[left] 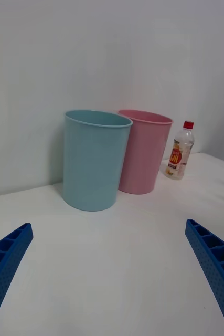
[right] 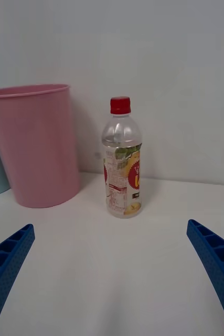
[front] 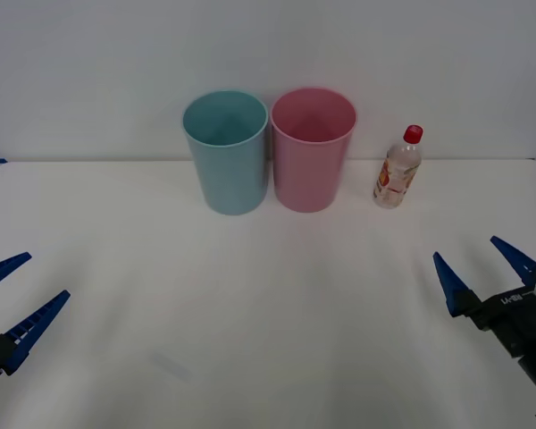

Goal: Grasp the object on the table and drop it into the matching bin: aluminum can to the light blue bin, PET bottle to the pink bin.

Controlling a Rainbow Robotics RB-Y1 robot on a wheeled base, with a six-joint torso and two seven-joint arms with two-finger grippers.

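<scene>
Left gripper: closest to us in the front view, the left gripper (front: pixel 7 302) sat well above the table at the near left edge, blue ribbed fingers (left: pixel 4 262) spread wide, nothing between them.

Right gripper: same story on the other side, the right gripper (front: pixel 487 266) hung at the near right edge over the tabletop, fingers (right: pixel 216 262) splayed apart and holding nothing. We saw it well short of the bottle.

Table: the wide plain white flat tabletop (front: pixel 268 340) carried everything.

PET bottle: the small clear plastic bottle with a red screw cap and an orange-and-white label (front: pixel 398 168) stood upright toward the far right of the table, cap on, untouched. We found it just beside the pink bin on that bin's right, with a small gap between them. In the right wrist view the bottle (right: pixel 122 163) sat roughly centred between the two open fingers, farther off.

Pink bin: the tall round pink plastic bin, tapering toward the base (front: pixel 312 152), stood upright near the back middle of the table, mouth open upward.

Light blue bin: the tall round light blue plastic bin of the same shape (front: pixel 226 156) stood right next to the pink one on its left, rims touching or nearly so; we couldn't tell which. From the left wrist view the blue bin (left: pixel 94 160) stood nearest, the pink bin (left: pixel 143 152) behind it, and the bottle (left: pixel 179 152) past that.
</scene>
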